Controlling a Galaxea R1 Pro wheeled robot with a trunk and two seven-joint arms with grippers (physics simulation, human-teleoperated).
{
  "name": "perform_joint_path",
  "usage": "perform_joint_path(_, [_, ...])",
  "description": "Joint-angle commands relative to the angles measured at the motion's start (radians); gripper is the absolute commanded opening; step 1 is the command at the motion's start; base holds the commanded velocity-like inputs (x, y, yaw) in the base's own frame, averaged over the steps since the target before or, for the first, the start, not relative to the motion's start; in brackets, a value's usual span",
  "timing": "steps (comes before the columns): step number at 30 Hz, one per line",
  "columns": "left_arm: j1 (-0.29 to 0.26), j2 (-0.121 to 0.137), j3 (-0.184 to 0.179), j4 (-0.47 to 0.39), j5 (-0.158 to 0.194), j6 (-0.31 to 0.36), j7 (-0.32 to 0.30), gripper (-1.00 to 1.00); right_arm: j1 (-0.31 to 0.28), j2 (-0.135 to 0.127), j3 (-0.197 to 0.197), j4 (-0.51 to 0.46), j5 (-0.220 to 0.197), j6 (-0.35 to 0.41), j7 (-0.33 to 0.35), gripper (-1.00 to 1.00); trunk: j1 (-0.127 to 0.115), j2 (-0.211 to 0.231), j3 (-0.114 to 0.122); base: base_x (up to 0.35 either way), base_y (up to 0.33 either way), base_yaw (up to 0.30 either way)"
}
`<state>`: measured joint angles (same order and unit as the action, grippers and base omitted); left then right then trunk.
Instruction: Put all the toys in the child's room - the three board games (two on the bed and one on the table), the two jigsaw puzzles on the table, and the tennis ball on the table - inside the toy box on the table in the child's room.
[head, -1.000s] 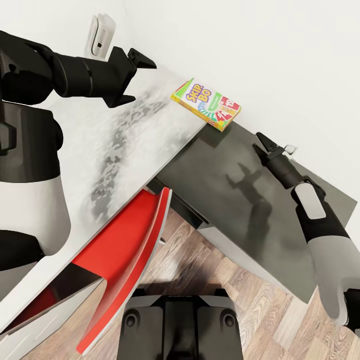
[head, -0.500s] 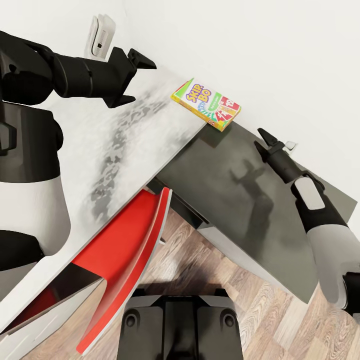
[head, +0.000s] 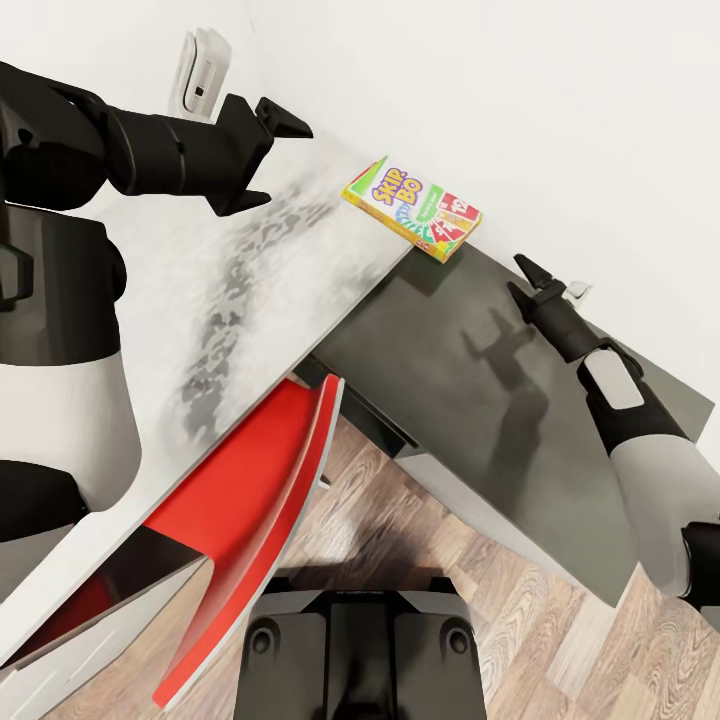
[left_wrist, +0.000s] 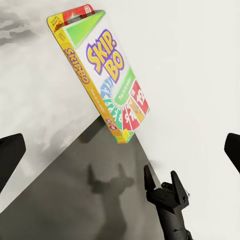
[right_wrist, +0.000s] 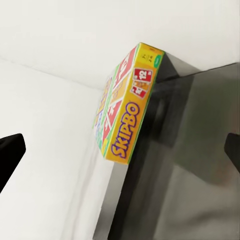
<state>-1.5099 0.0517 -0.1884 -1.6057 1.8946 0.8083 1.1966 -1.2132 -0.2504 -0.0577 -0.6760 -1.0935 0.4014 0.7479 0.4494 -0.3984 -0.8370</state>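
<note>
The Skip-Bo board game (head: 411, 208) lies flat at the far end of the light-grey bench (head: 250, 300), against the wall, with 1 corner overhanging the step down to the lower dark-grey top (head: 480, 400). Its long axis runs along the wall, roughly parallel to the far edge of the bench.

The right gripper (head: 534, 281) hovers above the dark-grey top, near the wall, with its jaws spread and nothing between them. The box lies ahead of it and to the robot's left, at a higher level. The right wrist view faces the box's short end and printed side (right_wrist: 125, 135).

The left gripper (head: 268, 122) hovers over the light-grey top, jaws also apart and empty, with the box to its right.

Judgement: the right gripper is slightly nearer. A grasp across the thin side of the overhanging corner appears feasible.

The red chair (head: 250, 500) is tucked under the bench.
</note>
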Motion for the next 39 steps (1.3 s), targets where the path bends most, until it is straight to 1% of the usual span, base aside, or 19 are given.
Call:
perform_joint_path(1, [-0.001, 0.0, 0.0, 0.0, 0.008, 0.003, 0.009, 1.0, -0.001, 0.0, -0.001, 0.001, -0.008, 0.009, 0.001, 1.0, 0.001, -0.002, -0.001, 0.0, 0.0, 0.0])
perform_joint_path(22, [-0.001, 0.0, 0.0, 0.0, 0.009, 0.005, 0.009, 1.0, -0.018, 0.009, 0.0, 0.028, -0.008, 0.001, -0.002, 1.0, 0.001, -0.002, -0.001, 0.0, 0.0, 0.014])
perform_joint_path(27, [0.0, 0.0, 0.0, 0.0, 0.009, 0.005, 0.009, 1.0, -0.029, 0.01, 0.001, 0.029, -0.008, -0.011, -0.003, 1.0, 0.001, -0.002, -0.001, 0.0, 0.0, 0.166])
perform_joint_path(39, [0.0, 0.0, 0.0, 0.0, 0.009, 0.005, 0.009, 1.0, -0.035, 0.009, 0.001, 0.031, -0.008, -0.019, -0.004, 1.0, 0.001, -0.002, -0.001, 0.0, 0.0, 0.214])
